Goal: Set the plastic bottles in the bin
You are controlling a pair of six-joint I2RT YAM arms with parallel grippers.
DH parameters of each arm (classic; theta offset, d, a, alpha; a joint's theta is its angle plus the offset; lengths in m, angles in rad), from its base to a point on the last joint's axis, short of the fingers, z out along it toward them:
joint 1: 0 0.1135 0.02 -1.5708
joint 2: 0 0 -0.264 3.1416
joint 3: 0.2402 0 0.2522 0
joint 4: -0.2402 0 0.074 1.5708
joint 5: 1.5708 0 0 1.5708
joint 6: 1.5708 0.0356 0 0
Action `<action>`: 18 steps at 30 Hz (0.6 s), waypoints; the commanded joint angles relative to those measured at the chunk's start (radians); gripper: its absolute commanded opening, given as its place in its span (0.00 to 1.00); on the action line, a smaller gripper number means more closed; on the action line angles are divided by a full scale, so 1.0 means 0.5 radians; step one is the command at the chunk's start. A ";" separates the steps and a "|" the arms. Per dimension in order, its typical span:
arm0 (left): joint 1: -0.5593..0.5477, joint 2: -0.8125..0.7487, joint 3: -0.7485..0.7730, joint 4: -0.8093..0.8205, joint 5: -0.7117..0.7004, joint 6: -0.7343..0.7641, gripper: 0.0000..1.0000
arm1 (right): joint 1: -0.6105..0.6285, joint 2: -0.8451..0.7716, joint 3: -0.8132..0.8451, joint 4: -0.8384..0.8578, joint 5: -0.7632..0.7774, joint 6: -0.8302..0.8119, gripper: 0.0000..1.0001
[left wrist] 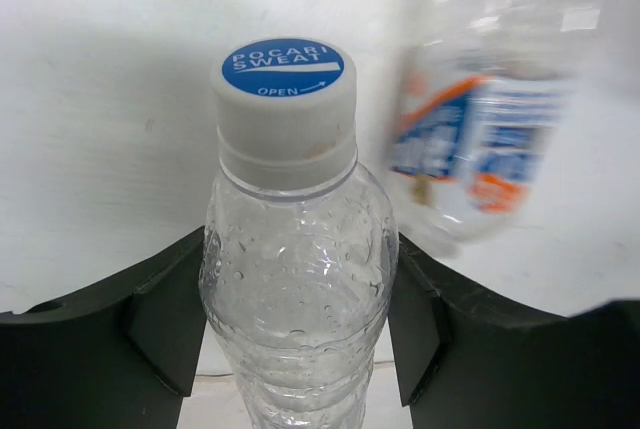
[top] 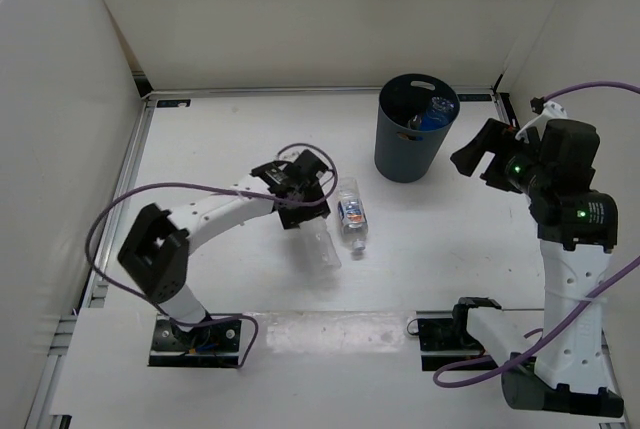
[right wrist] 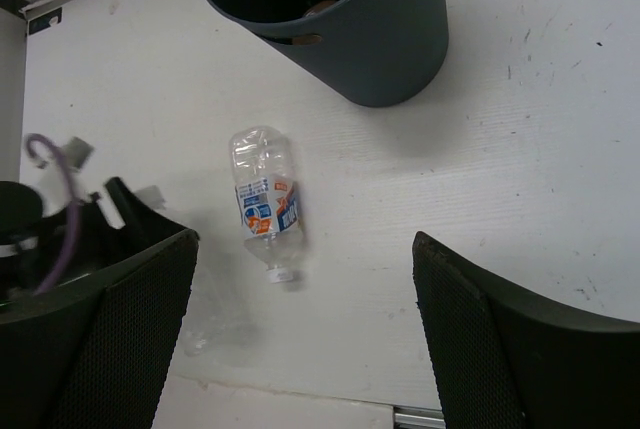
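1. white table point(top: 230, 279) boxed in by white walls point(top: 60, 99).
2. clear pocari sweat bottle point(left wrist: 295, 279), white cap, near the centre, pinched at its shoulders by the left gripper point(top: 303, 214) jaws.
3. orange-and-blue labelled bottle point(top: 352, 215) lies just beside it.
4. blue bottle point(top: 437, 112) sits inside the dark grey bin point(top: 405, 154).
5. right gripper point(top: 478, 161) hangs beside the bin, jaws wide apart, holding nothing.

dark grey bin point(top: 405, 154), orange-blue labelled bottle point(top: 352, 217), white-capped clear bottle point(left wrist: 290, 289)

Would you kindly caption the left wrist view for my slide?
Left gripper clasps the plain bottle; labelled bottle blurred beside it.
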 commanded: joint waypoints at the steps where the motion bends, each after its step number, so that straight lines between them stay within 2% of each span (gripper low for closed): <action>1: -0.006 -0.380 0.286 -0.177 -0.360 0.306 0.32 | -0.016 -0.030 -0.008 0.042 -0.042 -0.002 0.89; 3: 0.000 -0.414 0.403 -0.189 -0.453 0.426 0.32 | -0.028 -0.027 -0.011 0.051 -0.057 0.016 0.89; 4: -0.003 -0.414 0.607 -0.195 -0.480 0.606 0.32 | -0.040 -0.033 -0.014 0.048 -0.076 0.019 0.89; 6: 0.003 -0.384 0.838 -0.152 -0.557 0.748 0.32 | -0.059 -0.036 -0.011 0.061 -0.094 0.019 0.89; 7: 0.000 -0.363 0.979 -0.112 -0.578 0.989 0.35 | -0.062 -0.033 -0.011 0.061 -0.097 0.028 0.89; 9: 0.000 -0.256 1.216 0.022 -0.597 1.181 0.39 | -0.065 -0.036 0.004 0.051 -0.104 0.029 0.89; 10: -0.003 -0.179 1.374 0.038 -0.609 1.391 0.39 | -0.068 -0.033 0.010 0.048 -0.110 0.044 0.89; 12: 0.000 -0.074 1.562 0.166 -0.561 1.521 0.39 | -0.071 -0.039 0.020 0.042 -0.134 0.053 0.89; 13: -0.003 -0.041 1.590 0.298 -0.527 1.723 0.39 | -0.068 -0.043 0.020 0.042 -0.134 0.053 0.89; 18: -0.003 0.244 1.777 0.737 -0.502 1.960 0.39 | -0.077 -0.064 -0.002 0.027 -0.153 0.062 0.89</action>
